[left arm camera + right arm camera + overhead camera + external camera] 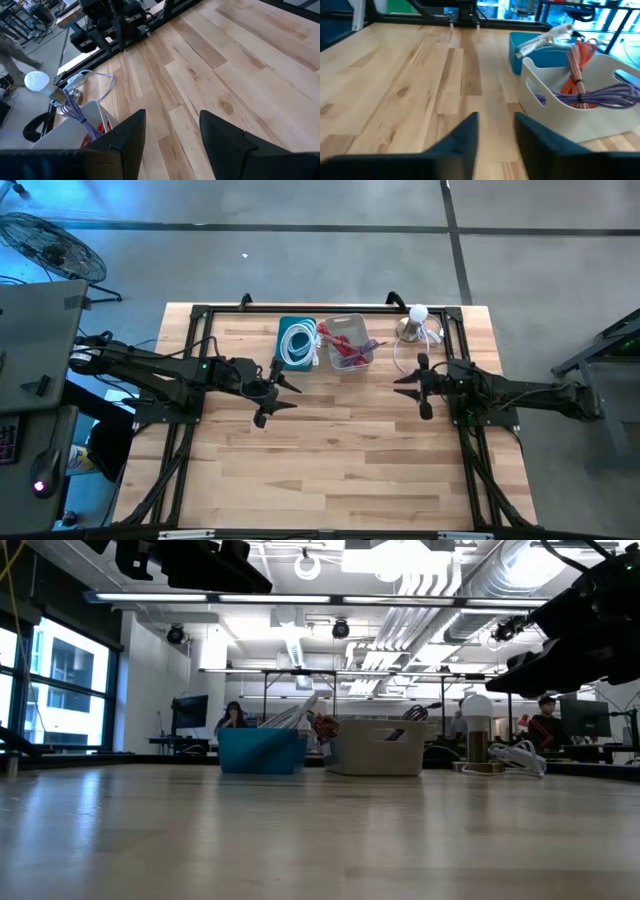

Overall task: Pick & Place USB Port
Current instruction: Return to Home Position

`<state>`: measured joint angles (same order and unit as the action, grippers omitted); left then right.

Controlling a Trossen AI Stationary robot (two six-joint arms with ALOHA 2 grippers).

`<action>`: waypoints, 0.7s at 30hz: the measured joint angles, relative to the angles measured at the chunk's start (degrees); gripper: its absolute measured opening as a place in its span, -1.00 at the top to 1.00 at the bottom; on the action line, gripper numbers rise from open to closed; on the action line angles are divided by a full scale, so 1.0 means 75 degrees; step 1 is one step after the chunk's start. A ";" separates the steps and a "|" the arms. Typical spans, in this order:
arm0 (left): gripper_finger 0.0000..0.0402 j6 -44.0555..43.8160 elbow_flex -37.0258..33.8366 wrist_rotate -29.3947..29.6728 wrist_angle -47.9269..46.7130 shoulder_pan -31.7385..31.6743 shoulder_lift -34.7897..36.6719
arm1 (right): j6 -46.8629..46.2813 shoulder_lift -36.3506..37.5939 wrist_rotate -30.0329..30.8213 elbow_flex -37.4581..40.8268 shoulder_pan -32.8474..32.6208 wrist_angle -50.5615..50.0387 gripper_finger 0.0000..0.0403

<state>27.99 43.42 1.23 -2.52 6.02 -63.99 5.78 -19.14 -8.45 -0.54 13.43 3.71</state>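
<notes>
Left gripper and right gripper parted, empty. Purple cable, far gray bin: likely light, limp; pinch its bundled middle.

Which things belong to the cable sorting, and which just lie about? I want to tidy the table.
Job: blue bin with white cable; gray bin with purple cable and red cable; left gripper and right gripper, open, hovering mid-table.
Lying about: bulb lamp and loose white cord, near the right gripper; fan on the floor.

Open before blue bin, gray bin
</notes>
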 joint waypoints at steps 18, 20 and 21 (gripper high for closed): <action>0.10 0.0000 0.0000 -0.0010 0.0000 0.0003 0.0000 | 0.0293 0.0020 -0.0414 0.0000 0.0003 0.0761 0.99; 0.10 0.0000 0.0000 -0.0032 0.0000 0.0000 0.0000 | 0.0323 0.0017 -0.0534 0.0002 0.0003 0.0868 1.00; 0.10 0.0000 0.0000 -0.0035 0.0000 0.0000 0.0000 | 0.0323 0.0020 -0.0560 0.0000 0.0003 0.0916 1.00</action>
<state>27.99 43.42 0.97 -2.52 6.02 -63.99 8.21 -18.98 -12.65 -0.54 13.45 10.58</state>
